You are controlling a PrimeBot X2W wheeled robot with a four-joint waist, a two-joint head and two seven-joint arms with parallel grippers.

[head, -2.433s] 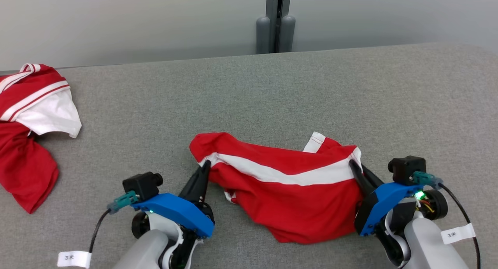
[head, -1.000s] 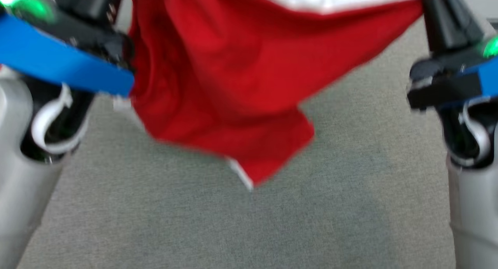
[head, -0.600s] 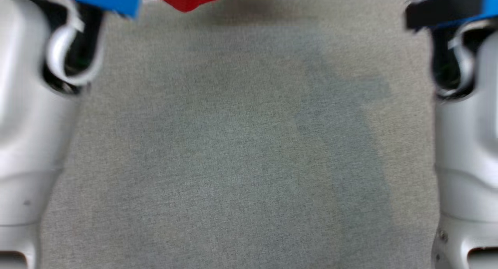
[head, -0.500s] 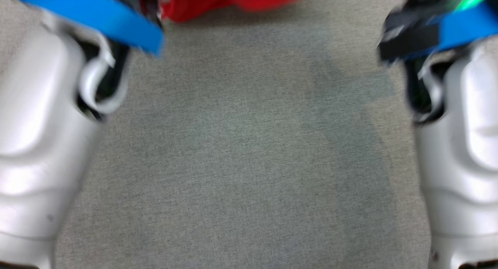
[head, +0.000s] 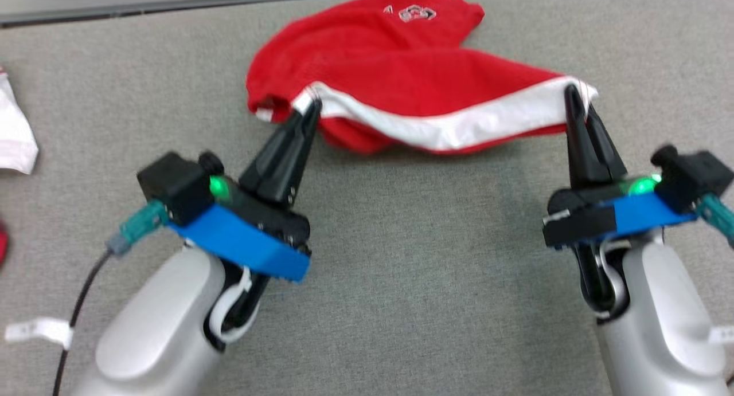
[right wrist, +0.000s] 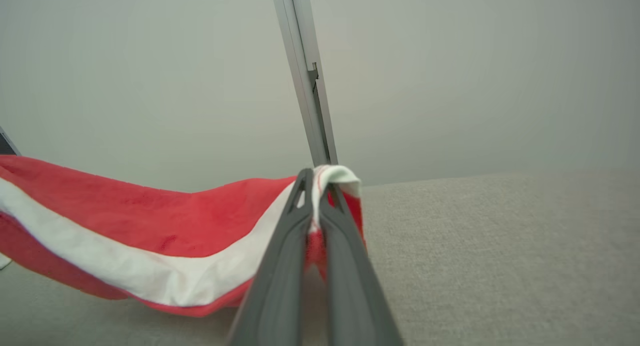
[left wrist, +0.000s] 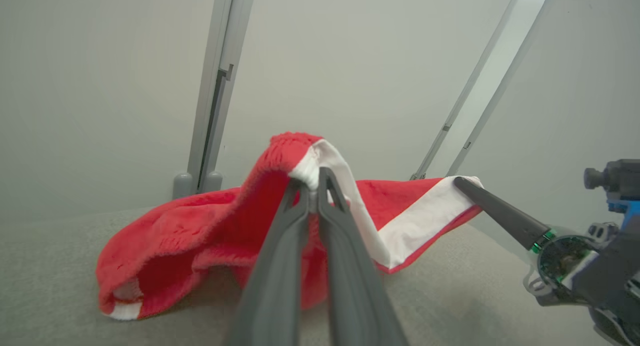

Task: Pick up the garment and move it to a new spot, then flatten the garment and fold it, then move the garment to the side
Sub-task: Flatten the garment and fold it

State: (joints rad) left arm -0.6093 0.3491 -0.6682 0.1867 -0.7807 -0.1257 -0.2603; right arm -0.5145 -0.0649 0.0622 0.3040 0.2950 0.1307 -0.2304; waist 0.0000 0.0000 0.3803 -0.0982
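Item: red garment (head: 401, 63) with white band (head: 459, 129).
Holders: left gripper (head: 311, 105), pinched shut on the band's left end; right gripper (head: 571, 91), pinched shut on its right end.
Position: band sags between the two grippers; bulk lies on the table (head: 430, 270) just beyond the fingertips, logo (head: 412, 13) farthest off.
Also: white cloth (head: 14, 141), well left of the left gripper.

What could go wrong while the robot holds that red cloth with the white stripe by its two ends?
Two things, maybe. The left gripper and right gripper pinch only the edge of the red garment with the white band with their tips, so a corner could slip out. Its far part lies bunched on the grey fabric table, so laying it down may leave folds.
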